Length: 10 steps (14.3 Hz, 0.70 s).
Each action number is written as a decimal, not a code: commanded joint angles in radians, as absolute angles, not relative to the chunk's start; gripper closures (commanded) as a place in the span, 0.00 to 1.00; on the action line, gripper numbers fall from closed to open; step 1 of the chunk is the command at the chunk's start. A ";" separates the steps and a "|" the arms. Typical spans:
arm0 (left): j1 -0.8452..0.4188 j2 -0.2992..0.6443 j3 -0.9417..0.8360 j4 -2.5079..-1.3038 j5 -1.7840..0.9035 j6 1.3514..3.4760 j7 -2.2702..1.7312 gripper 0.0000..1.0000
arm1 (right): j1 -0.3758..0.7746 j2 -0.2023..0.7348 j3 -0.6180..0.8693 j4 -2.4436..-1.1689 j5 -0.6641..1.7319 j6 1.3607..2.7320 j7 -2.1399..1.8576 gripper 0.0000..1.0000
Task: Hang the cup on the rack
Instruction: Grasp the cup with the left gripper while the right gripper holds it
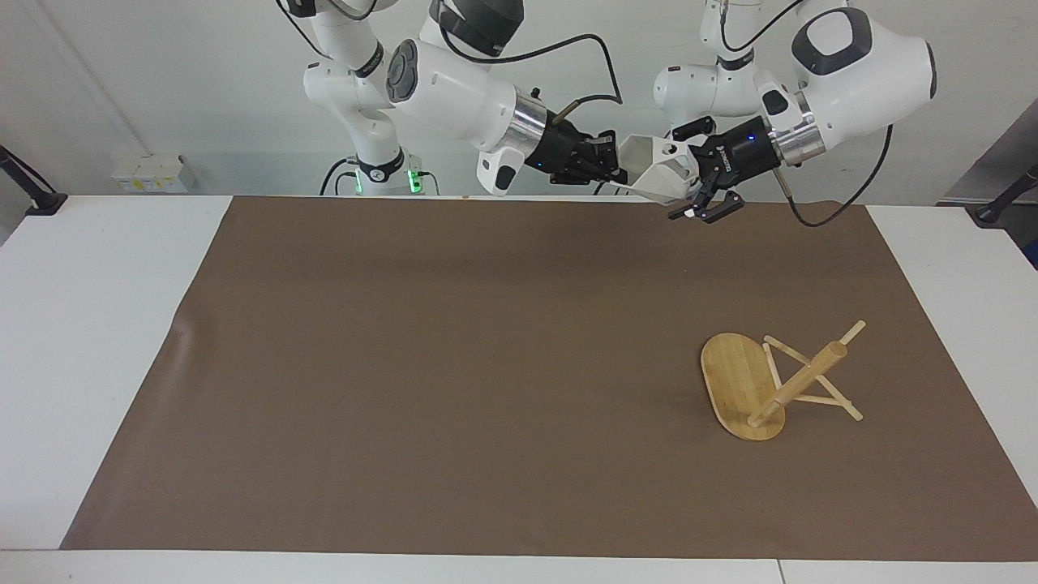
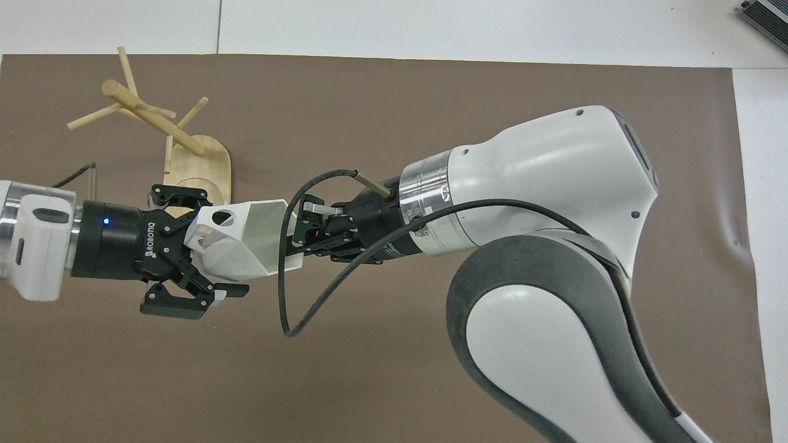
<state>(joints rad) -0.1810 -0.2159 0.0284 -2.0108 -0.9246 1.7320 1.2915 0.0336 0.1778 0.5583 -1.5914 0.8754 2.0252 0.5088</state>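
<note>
Now | my right pincer [image 1: 606,166] grips the cup [image 1: 658,169] by its rim, midair, lying sideways | my left pincer [image 1: 696,180], spread wide, straddles the cup's base end | rack [image 1: 766,386] stands upright on the table [image 1: 405,365], toward the left arm's end.

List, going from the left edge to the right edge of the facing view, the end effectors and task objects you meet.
Right end effector shut on the cup's rim → cup held in the air → left end effector, open around the cup's base end → rack standing upright on the brown mat.
</note>
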 commanded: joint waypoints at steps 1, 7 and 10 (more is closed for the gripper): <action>-0.199 -0.265 0.041 -2.072 -0.962 1.767 1.318 0.00 | 0.025 0.167 0.572 -1.601 0.887 2.046 0.525 1.00; -0.190 -0.267 0.043 -2.071 -0.977 1.756 1.342 0.00 | 0.025 0.167 0.572 -1.601 0.887 2.043 0.526 1.00; -0.186 -0.271 0.048 -2.071 -0.977 1.741 1.344 1.00 | 0.023 0.167 0.572 -1.603 0.887 2.039 0.526 1.00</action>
<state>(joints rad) -0.1822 -0.2339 0.0377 -2.0322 -0.9541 1.7330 1.3204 0.0333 0.1775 0.5588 -1.5919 0.8753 2.0253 0.5088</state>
